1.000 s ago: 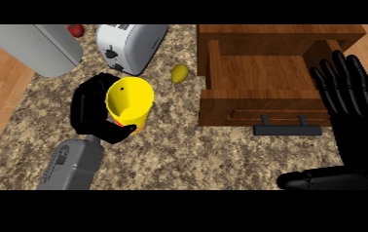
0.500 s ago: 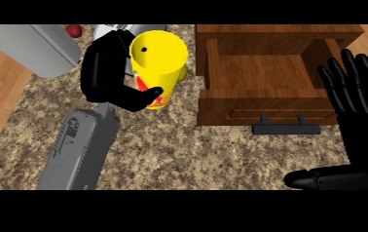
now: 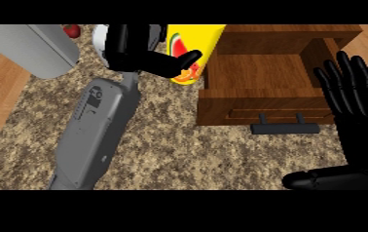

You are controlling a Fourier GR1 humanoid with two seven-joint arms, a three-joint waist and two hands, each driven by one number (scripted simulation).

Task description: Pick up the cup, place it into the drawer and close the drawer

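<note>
Head view, looking steeply down on a speckled brown stone bench [image 3: 179,153].

Item 1: tall yellow cup with a watermelon and orange print [image 3: 193,50], raised above the bench near the upper edge, just left of the drawer's left wall and not inside it.

Item 2: left robot hand [image 3: 140,50], black, fingers and thumb curled round the yellow cup; its grey forearm [image 3: 97,128] runs down to the lower left.

Item 3: open wooden drawer [image 3: 244,97], brown, pulled out toward the viewer, with a dark bar handle [image 3: 284,127] on its front.

Item 4: right robot hand [image 3: 348,94], black, fingers straight and pointing up, holding nothing, at the right edge beside the drawer's right side.

Item 5: grey rounded appliance [image 3: 39,48] at the upper left, partly cut off.

Item 6: small red object [image 3: 71,30] by the appliance's right edge; kind cannot be told.
</note>
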